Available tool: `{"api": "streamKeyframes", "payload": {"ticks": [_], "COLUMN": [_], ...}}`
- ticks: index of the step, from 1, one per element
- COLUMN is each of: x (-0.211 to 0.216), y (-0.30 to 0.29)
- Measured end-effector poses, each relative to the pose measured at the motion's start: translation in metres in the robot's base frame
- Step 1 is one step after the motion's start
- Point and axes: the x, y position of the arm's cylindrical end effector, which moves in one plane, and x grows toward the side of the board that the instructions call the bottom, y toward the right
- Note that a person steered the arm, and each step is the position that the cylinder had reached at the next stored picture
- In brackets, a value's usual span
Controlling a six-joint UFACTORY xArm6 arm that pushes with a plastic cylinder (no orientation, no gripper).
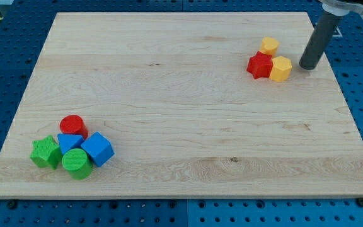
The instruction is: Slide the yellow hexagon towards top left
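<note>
The yellow hexagon (281, 69) lies near the board's top right corner. It touches a red star (260, 65) on its left. A second yellow block (270, 45), a cylinder, sits just above them, against the red star. My tip (308, 66) rests on the board just to the right of the yellow hexagon, with a small gap between them. The dark rod rises from it towards the view's top right.
A cluster sits at the bottom left: a red cylinder (73, 125), a green star (45, 152), a blue block (70, 142), a green cylinder (77, 163) and a blue cube (97, 149). The wooden board (181, 107) ends close to my tip on the right.
</note>
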Motion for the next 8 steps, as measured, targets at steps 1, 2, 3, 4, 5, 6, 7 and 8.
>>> {"api": "streamKeyframes", "payload": {"ticks": [1,2,3,4,5,6,7,8], "x": [0.000,0.000,0.003,0.005,0.013,0.033,0.040,0.040], "y": [-0.035,-0.056,-0.051,-0.025,-0.015,-0.015,-0.015,-0.015]}}
